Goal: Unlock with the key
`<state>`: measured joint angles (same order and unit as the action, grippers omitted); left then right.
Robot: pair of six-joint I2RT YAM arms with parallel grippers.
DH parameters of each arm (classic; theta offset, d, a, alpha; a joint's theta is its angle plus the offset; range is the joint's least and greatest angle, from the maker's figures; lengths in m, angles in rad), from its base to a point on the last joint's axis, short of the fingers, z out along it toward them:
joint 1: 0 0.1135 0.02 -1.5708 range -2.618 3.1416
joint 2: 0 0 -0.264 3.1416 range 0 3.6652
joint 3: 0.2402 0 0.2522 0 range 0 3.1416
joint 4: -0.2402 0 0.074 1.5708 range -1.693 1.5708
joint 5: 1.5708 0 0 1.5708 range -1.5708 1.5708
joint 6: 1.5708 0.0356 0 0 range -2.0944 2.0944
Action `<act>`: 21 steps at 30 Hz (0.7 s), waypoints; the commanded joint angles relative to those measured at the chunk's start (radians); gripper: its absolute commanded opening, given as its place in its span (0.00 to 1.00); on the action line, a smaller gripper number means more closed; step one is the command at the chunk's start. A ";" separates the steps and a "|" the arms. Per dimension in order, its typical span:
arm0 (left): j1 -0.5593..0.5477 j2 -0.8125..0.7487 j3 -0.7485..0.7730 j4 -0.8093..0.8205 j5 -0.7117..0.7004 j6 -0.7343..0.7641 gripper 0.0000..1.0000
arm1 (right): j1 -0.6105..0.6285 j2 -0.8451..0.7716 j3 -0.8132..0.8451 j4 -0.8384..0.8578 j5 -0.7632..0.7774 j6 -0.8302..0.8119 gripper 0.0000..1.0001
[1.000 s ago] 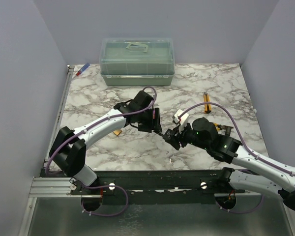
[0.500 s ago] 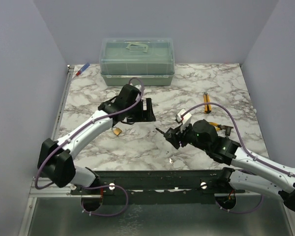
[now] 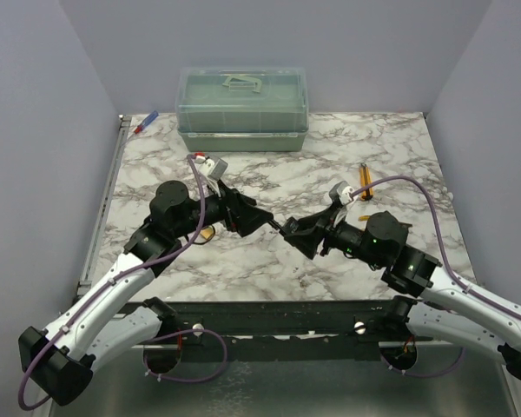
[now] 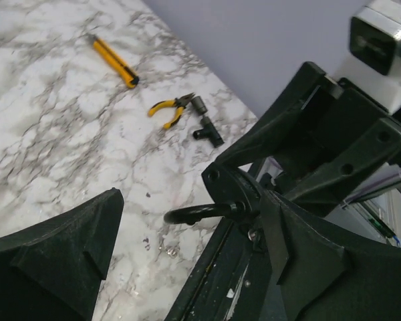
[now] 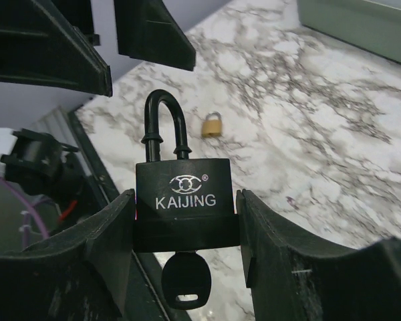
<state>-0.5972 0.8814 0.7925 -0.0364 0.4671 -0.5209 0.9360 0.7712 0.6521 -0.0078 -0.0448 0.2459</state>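
My right gripper [image 5: 186, 221] is shut on the black padlock [image 5: 185, 200], marked KAIJING, and holds it off the table by its body. The looped shackle [image 5: 162, 114] points away from the gripper. The key sits in the padlock's underside; only its round black head [image 5: 186, 279] shows. My left gripper [image 4: 187, 254] is open and empty. It faces the padlock, and the shackle [image 4: 200, 212] lies between its spread fingers [image 4: 60, 257] without touching them. From above, the two grippers [image 3: 253, 217] [image 3: 300, 234] meet near the table's middle front.
A small brass padlock [image 3: 207, 233] lies on the marble under the left arm. A lidded green box [image 3: 242, 109] stands at the back. A yellow utility knife [image 3: 365, 181], yellow pliers [image 4: 168, 110] and a black fitting [image 4: 206, 127] lie on the right. A pen [image 3: 145, 122] lies back left.
My left arm drew back to the left and turned its open gripper to face the padlock. My right gripper moved slightly and kept hold of the padlock.
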 commanded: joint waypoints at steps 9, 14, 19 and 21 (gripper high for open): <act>0.005 0.022 -0.029 0.281 0.293 -0.068 0.87 | 0.001 -0.023 0.044 0.250 -0.157 0.138 0.01; 0.005 0.031 -0.027 0.285 0.338 -0.096 0.72 | 0.001 -0.026 0.033 0.290 -0.141 0.158 0.01; 0.005 0.043 -0.030 0.275 0.355 -0.127 0.55 | 0.002 -0.018 0.029 0.305 -0.128 0.153 0.00; 0.006 0.045 -0.032 0.274 0.357 -0.138 0.51 | 0.001 -0.014 0.029 0.302 -0.114 0.146 0.00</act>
<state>-0.5968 0.9203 0.7723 0.2115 0.7734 -0.6262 0.9360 0.7628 0.6548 0.1715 -0.1703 0.3851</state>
